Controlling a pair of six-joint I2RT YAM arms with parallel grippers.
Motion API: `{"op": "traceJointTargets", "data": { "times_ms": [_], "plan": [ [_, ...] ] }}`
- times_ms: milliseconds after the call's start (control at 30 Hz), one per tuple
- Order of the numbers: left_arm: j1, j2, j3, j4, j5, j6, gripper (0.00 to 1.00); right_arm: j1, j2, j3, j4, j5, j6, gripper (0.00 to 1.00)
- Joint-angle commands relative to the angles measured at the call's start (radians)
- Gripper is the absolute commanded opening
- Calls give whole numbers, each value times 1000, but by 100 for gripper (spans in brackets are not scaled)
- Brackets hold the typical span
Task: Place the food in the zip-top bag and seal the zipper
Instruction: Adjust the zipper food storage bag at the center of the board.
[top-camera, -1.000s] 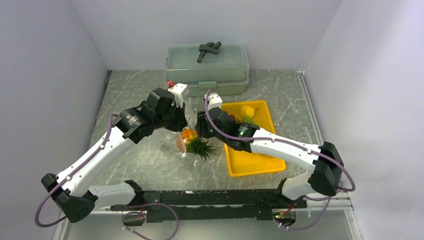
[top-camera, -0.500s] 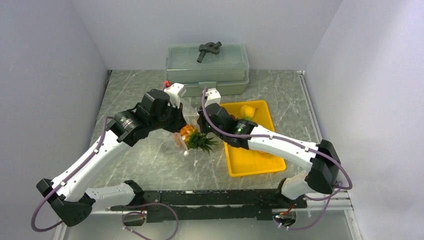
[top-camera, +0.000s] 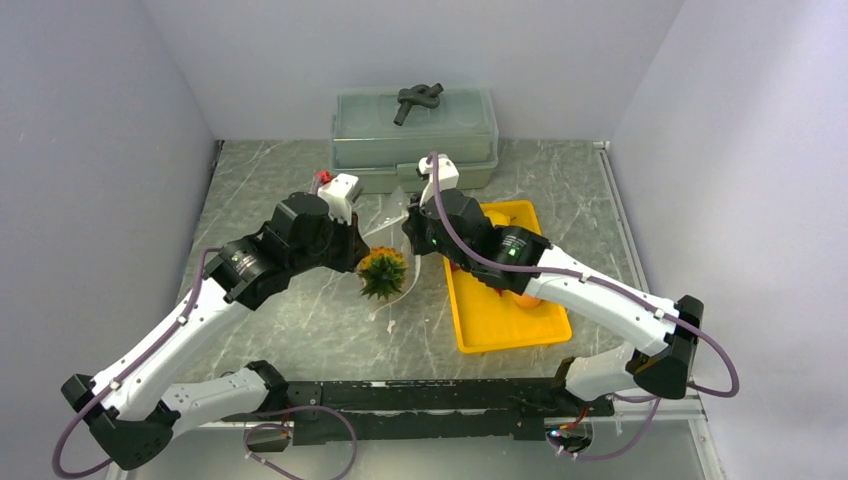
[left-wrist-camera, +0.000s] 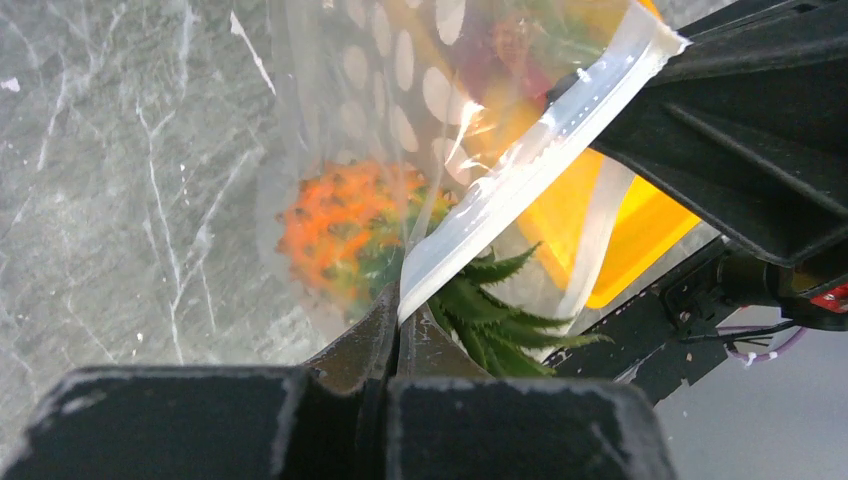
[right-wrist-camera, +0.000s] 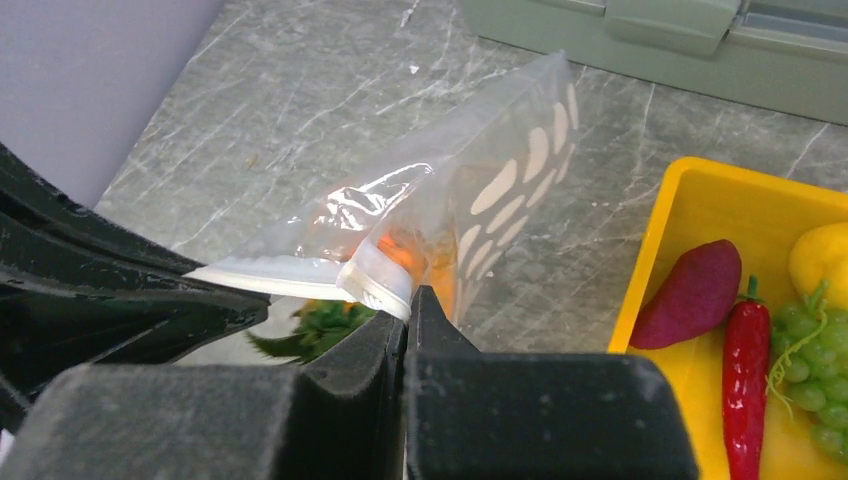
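The clear zip-top bag (top-camera: 392, 222) hangs off the table between my two grippers. My left gripper (left-wrist-camera: 398, 298) is shut on one end of the whitish zipper (left-wrist-camera: 520, 165). At the other end of the zipper (right-wrist-camera: 300, 272), my right gripper (right-wrist-camera: 408, 298) is also shut on it. An orange pineapple (top-camera: 383, 271) with a green crown sits in the bag, its crown (left-wrist-camera: 490, 310) sticking out at the mouth. More food lies in the yellow tray (right-wrist-camera: 690, 190): a purple sweet potato, a red chili (right-wrist-camera: 745, 360), green grapes (right-wrist-camera: 810, 385) and a yellow lemon (right-wrist-camera: 822, 262).
The yellow tray (top-camera: 500, 335) stands right of centre, partly under my right arm. A grey-green lidded box (top-camera: 415, 140) stands at the back wall with a dark object (top-camera: 418, 100) on its lid. Walls close in the left, back and right sides.
My right gripper has closed on the bag's mouth. My right arm has lifted its side of the bag, so the pineapple now hangs inside it instead of lying on the table.
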Motion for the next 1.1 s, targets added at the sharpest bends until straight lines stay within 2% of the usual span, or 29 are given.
{"op": "traceJointTargets", "data": {
  "times_ms": [0,267,367,433,500,600,667,733,800,900,967,1067],
  "plan": [
    [3,-38,-9,46,4,-10,0,-6,-11,68,-54,52,-25,0],
    [2,-50,5,30,-5,-27,0,13,-11,52,-69,51,15,0],
    [2,-75,-6,32,-5,-29,0,43,-60,17,2,70,-9,0],
    [2,-71,5,7,-42,-45,0,38,-14,78,-57,112,-17,0],
    [3,-55,72,-53,1,-61,0,69,8,159,-160,142,-11,0],
    [3,-63,86,-45,-48,-52,0,98,-49,92,-26,135,-52,0],
    [3,-35,98,-82,-155,-37,0,64,-3,117,-74,146,-50,0],
    [2,1,179,-139,-117,-21,0,55,42,208,-161,173,-53,0],
    [3,-13,208,-112,-81,-12,0,68,16,235,-117,164,-83,0],
    [2,-78,184,-45,-94,-3,0,75,-21,251,-97,162,-92,0],
    [3,-93,140,-38,-149,8,0,50,-15,193,-80,179,-99,0],
    [4,6,82,-70,-217,21,0,-11,78,199,-147,136,-57,0]
  ]
}}
